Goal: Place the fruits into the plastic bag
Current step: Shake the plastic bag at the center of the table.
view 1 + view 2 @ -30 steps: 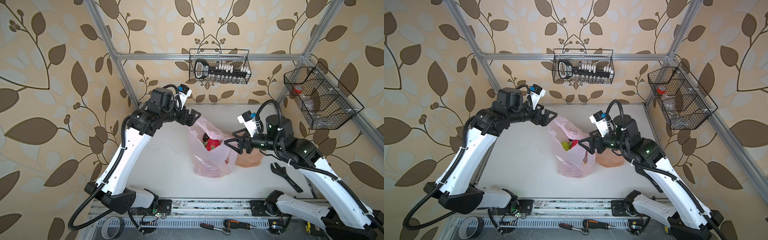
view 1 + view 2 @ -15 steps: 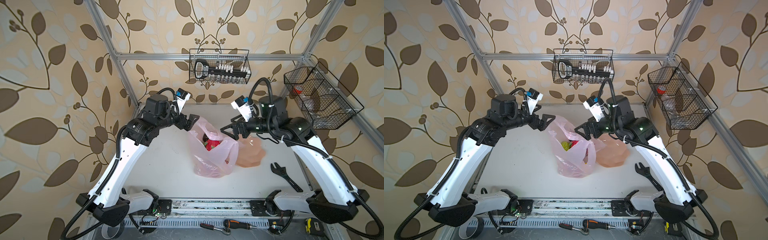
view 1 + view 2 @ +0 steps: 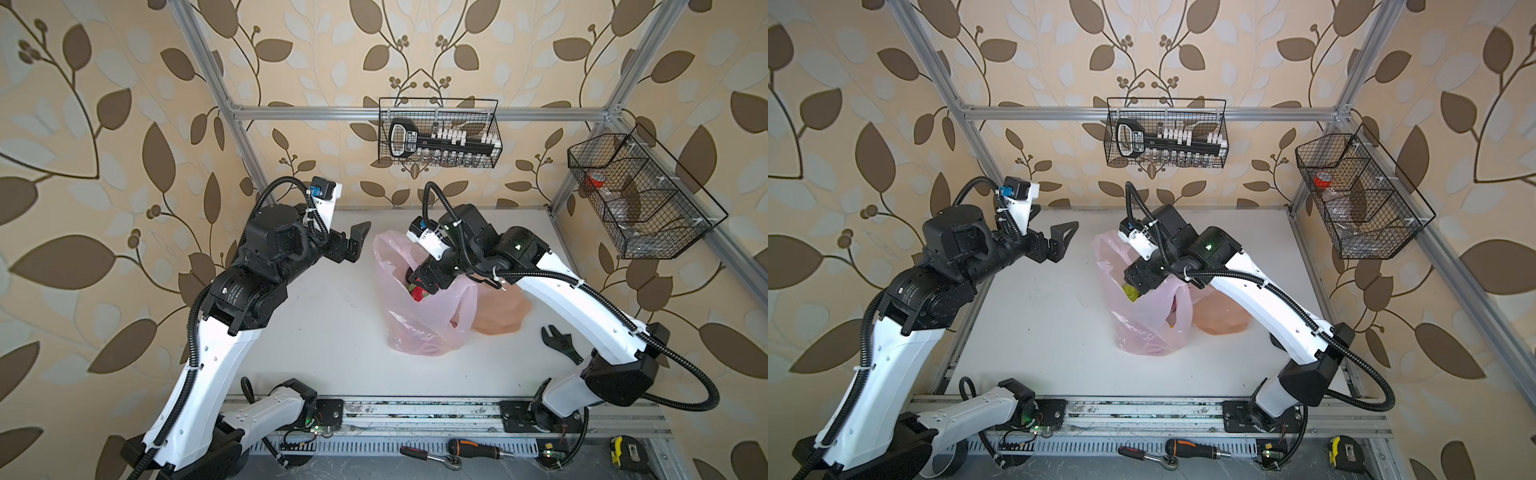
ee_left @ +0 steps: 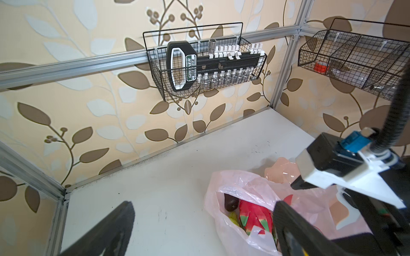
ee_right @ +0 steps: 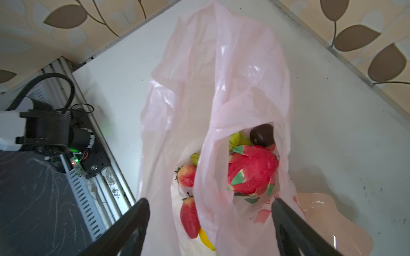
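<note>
The left arm rears up from its base, elbow high, forearm reaching toward 2 o'clock. The left gripper (image 3: 358,242) hangs in the air, jaws wide apart and empty, just off the 10 o'clock side of the plastic bag (image 3: 415,328). The bag stands mid-table, mouth up, and in it lie the fruits: a dragon fruit (image 5: 253,170), strawberries (image 5: 188,217) and a dark brown one (image 5: 263,135). The right arm leans in from 5 o'clock with its wrist bent down. The right gripper (image 3: 424,282) is over the bag's mouth, jaws spread, clamping nothing. A peach plate (image 3: 498,316) touches the bag at 3 o'clock.
</note>
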Robot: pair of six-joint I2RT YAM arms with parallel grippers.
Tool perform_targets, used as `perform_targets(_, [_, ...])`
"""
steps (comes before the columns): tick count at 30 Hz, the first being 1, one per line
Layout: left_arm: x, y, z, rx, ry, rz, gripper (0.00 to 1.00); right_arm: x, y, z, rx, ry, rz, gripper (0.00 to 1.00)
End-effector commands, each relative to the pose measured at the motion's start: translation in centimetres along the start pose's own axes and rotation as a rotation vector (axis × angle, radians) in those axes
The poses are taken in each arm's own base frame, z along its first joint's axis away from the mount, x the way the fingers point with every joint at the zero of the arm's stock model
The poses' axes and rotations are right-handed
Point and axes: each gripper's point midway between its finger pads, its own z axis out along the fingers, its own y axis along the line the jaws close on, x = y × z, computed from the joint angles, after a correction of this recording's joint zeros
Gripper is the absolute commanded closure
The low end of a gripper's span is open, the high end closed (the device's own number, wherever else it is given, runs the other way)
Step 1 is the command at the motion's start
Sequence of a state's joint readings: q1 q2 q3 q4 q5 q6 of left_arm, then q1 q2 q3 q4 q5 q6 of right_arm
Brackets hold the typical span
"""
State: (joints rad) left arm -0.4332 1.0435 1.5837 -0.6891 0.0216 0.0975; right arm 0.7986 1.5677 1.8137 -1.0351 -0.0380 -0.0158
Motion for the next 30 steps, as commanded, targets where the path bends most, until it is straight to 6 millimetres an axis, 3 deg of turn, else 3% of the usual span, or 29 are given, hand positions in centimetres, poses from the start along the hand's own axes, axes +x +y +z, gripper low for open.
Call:
perform_targets(1, [0.1,0.3,-0.5,-0.026,0.002,-0.008,0.01,-0.4,-1.3,0.4,0.074,0.000,-0.048,0.19])
perform_targets(3, [0.4,0.4,-0.6,-0.030,0.010,-0.008,0.01,-0.2,-1.6,1.2,0.077,0.018,-0.047,0.28])
perform_targets(8, [0.9,0.6,-0.8,-0.041,0.019,-0.009,0.01,-1.0,-3.6,2.0,0.080,0.009,0.036,0.80])
perform_targets(11, [1.4,0.4,-0.7,-0.032,0.029,-0.010,0.01,-2.7,-5.4,1.1,0.114,-0.055,0.087,0.96])
perform_targets(20, [5.5,-0.7,0.5,0.025,0.096,-0.094,0.01,-6.7,-7.6,0.4,0.171,-0.107,0.074,0.96])
perform_targets(25, [7.3,-1.0,0.9,0.043,0.129,-0.104,0.01,-7.4,-9.7,0.5,0.273,-0.095,0.045,0.89])
perform_targets(28, [8.1,-1.0,1.0,0.041,0.138,-0.105,0.01,-7.7,-10.4,0.6,0.291,-0.105,0.072,0.83])
perform_targets(30, [8.4,-0.9,1.0,0.034,0.135,-0.109,0.01,-7.8,-10.4,0.7,0.288,-0.115,0.088,0.69])
